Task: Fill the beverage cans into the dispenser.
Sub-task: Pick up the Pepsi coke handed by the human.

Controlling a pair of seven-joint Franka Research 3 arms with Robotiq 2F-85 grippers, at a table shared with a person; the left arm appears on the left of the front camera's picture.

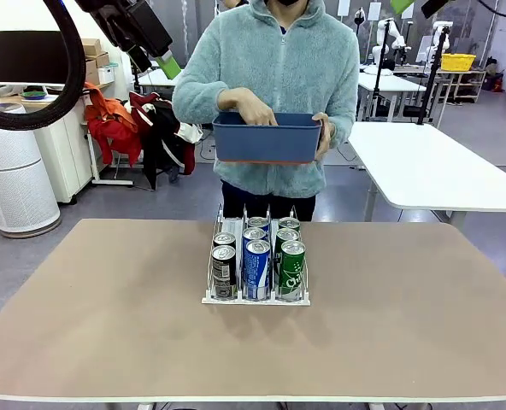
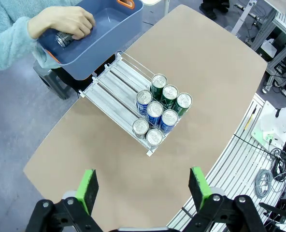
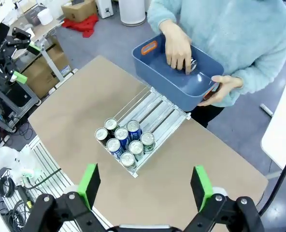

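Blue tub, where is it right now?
In the front view the blue tub is held up by the person at the far side of the table, beyond the back end of the dispenser, one hand reaching inside.

Open table at both sides, far end crowded

The table [image 1: 91, 316] lies bare left and right of the dispenser [image 2: 115, 88]. Its far lane halves stand free, while cans [image 1: 256, 256] block the near end. The person's blue tub [image 1: 266, 143], a hand [image 1: 255, 109] inside, hangs by the far edge.
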